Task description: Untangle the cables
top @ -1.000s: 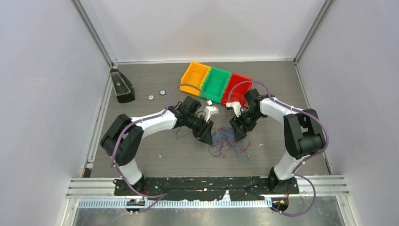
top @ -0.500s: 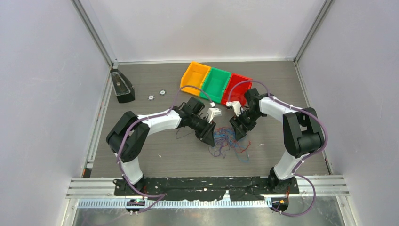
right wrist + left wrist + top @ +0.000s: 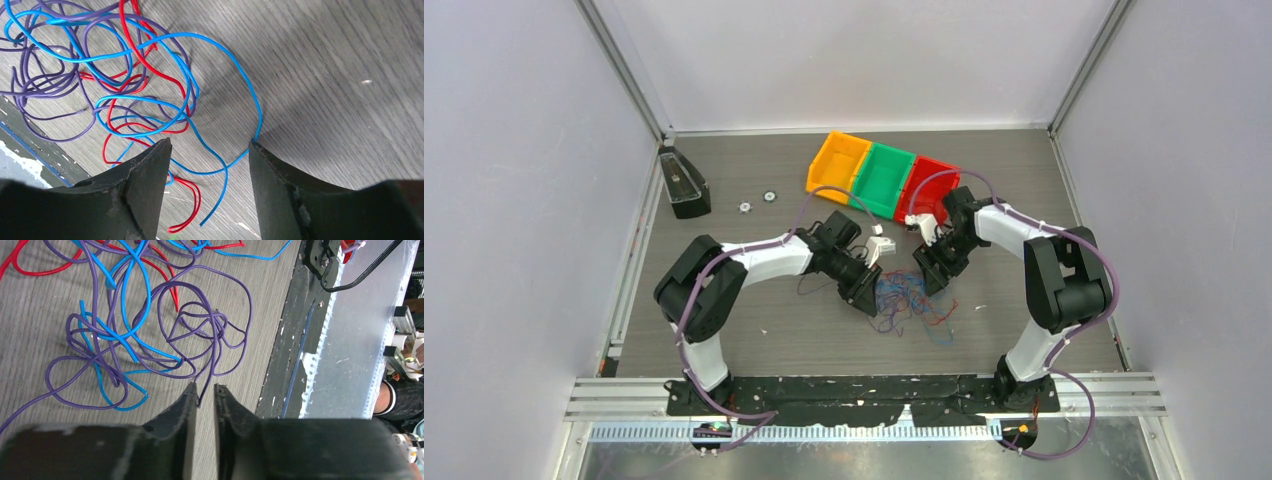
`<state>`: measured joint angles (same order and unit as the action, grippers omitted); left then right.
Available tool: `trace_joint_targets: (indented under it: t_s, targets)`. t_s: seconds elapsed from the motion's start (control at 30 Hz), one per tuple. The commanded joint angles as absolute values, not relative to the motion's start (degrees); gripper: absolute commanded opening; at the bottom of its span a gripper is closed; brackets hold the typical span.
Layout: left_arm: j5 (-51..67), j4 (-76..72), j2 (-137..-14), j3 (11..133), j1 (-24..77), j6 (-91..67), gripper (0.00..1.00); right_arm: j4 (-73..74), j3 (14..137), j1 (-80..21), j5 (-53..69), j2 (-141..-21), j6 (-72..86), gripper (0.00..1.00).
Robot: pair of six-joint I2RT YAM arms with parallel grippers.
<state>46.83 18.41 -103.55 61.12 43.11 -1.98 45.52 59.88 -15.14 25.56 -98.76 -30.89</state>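
Note:
The cables (image 3: 906, 298) lie as one tangle of thin red, blue and purple strands on the grey table, between my two grippers. My left gripper (image 3: 867, 300) is at the tangle's left edge. In the left wrist view (image 3: 205, 387) its jaws stand a narrow gap apart. The loose end of a purple cable (image 3: 210, 340) lies in that gap, against one finger. My right gripper (image 3: 929, 280) is at the tangle's upper right. In the right wrist view (image 3: 210, 145) its jaws stand wide apart above a blue strand (image 3: 226, 174) and a red loop (image 3: 196, 200), holding nothing.
Orange (image 3: 839, 160), green (image 3: 882, 178) and red (image 3: 931, 183) bins stand in a row just behind the grippers. A black box (image 3: 683, 185) and two small round parts (image 3: 746, 207) lie at the back left. The black front rail (image 3: 295, 340) runs close to the tangle.
My left gripper has moved only slightly, staying at the tangle's edge. My right gripper has barely shifted. The tangle looks the same.

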Motion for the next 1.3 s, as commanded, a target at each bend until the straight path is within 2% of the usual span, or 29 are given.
trace_joint_targets:
  t_s: [0.0, 0.07, 0.23, 0.3, 0.4, 0.43, 0.7, 0.93, 1.27]
  targets:
    - [47.15, 18.93, -100.81, 60.69, 43.33, -0.26, 0.12, 40.17, 59.31, -15.09, 23.74, -100.46, -30.65, 0.62]
    - [47.33, 19.19, -98.81, 60.28, 43.33, 1.26, 0.00, 39.12, 58.70, -15.18, 23.05, -100.01, -30.54, 0.59]
    - [47.79, 22.01, -89.74, 60.11, 43.24, 0.93, 0.00, 37.11, 57.24, -15.89, 21.51, -98.31, -30.29, 0.48]
    - [47.33, 24.43, -84.21, 60.37, 43.06, 1.00, 0.00, 36.55, 56.57, -16.70, 19.83, -97.62, -30.28, 0.37]
    - [44.46, 29.75, -74.86, 61.32, 41.79, 1.94, 0.00, 35.41, 55.18, -17.36, 16.34, -96.57, -31.39, 0.12]
    - [41.23, 32.92, -72.79, 62.38, 41.04, 1.85, 0.00, 35.33, 54.92, -17.50, 15.82, -96.32, -31.80, 0.07]
    - [46.21, 48.09, -63.11, 78.53, 24.96, 1.58, 0.00, 32.97, 50.91, -17.71, 9.92, -93.93, -33.93, 0.05]
    - [48.06, 52.05, -60.28, 97.44, 10.12, 0.57, 0.00, 32.00, 49.03, -17.75, 8.79, -92.92, -34.70, 0.06]
    - [51.55, 41.09, -63.62, 118.48, -7.88, -15.44, 0.00, 31.64, 47.68, -17.76, 7.62, -92.08, -36.50, 0.05]
